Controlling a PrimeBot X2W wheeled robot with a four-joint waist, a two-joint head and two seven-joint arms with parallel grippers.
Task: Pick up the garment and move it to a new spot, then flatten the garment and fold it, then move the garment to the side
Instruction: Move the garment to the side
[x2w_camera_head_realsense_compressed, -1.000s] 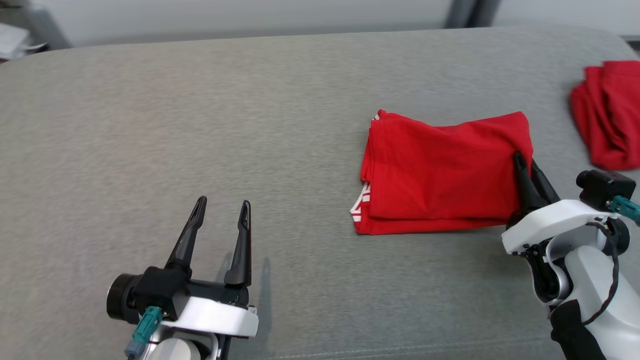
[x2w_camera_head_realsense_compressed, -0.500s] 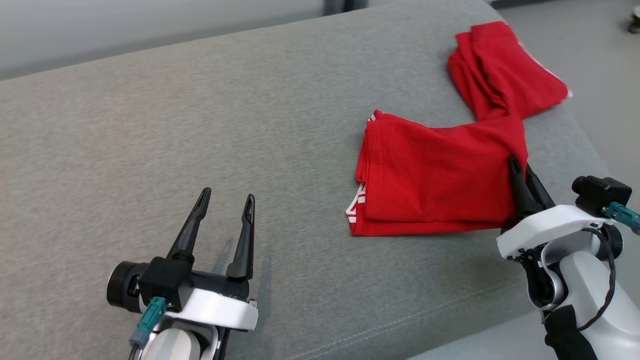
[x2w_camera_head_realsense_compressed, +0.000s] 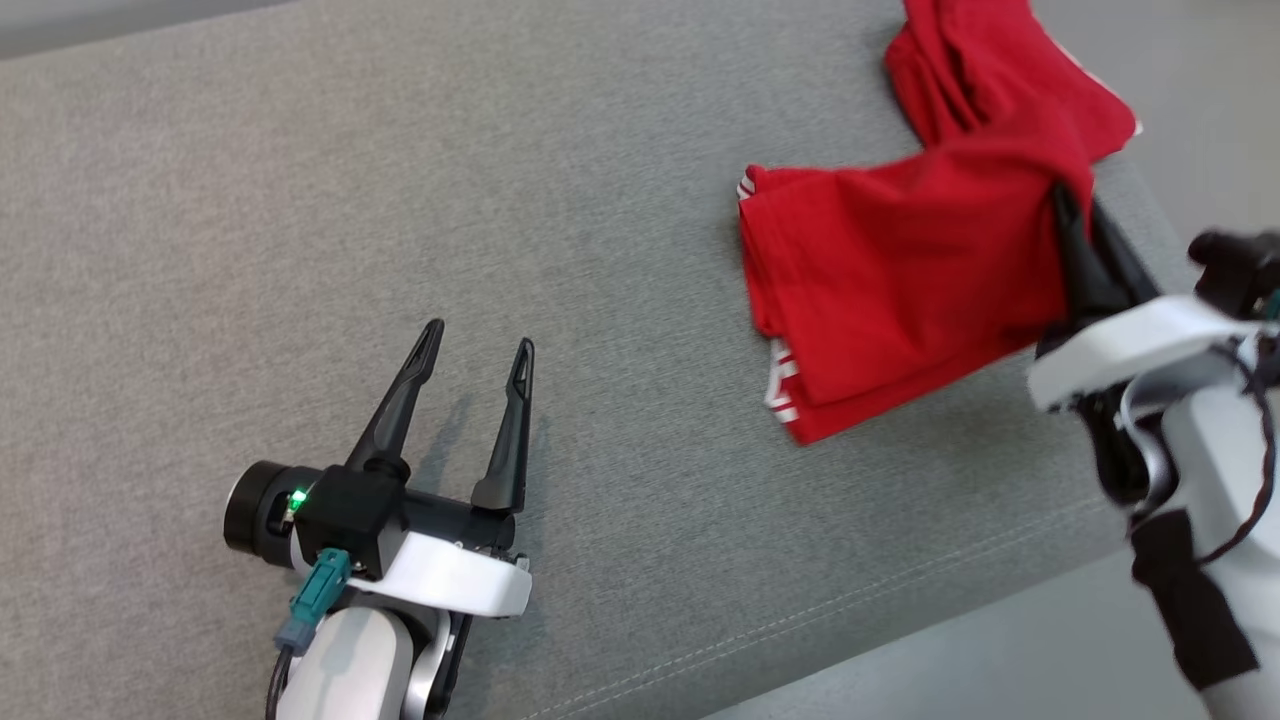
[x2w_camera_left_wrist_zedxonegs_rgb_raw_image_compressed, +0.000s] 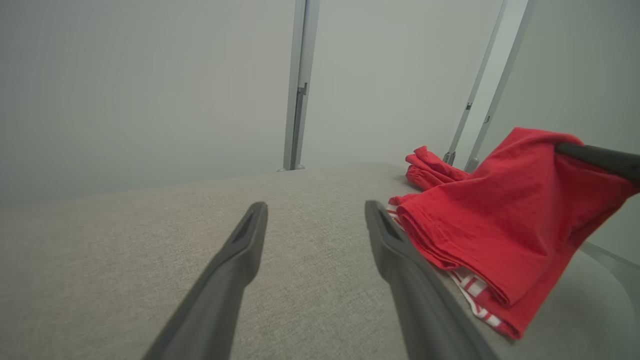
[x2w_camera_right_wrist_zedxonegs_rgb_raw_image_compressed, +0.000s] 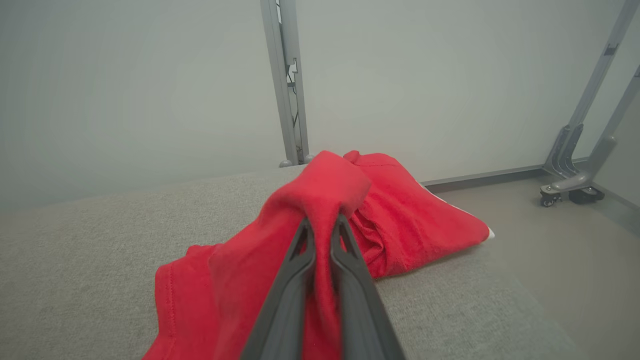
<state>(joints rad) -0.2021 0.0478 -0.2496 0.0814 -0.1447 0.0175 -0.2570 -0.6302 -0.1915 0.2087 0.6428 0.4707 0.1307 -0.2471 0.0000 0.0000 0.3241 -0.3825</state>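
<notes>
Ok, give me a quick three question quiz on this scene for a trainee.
1. True or false: the left pincer stands open, holding nothing.
2. Which one grips the folded red garment? A left pincer, B right pincer, C both.
3. What colour is the trim showing at the garment's lower folded edge?
Key: 1 true; 2 B; 3 white.
</notes>
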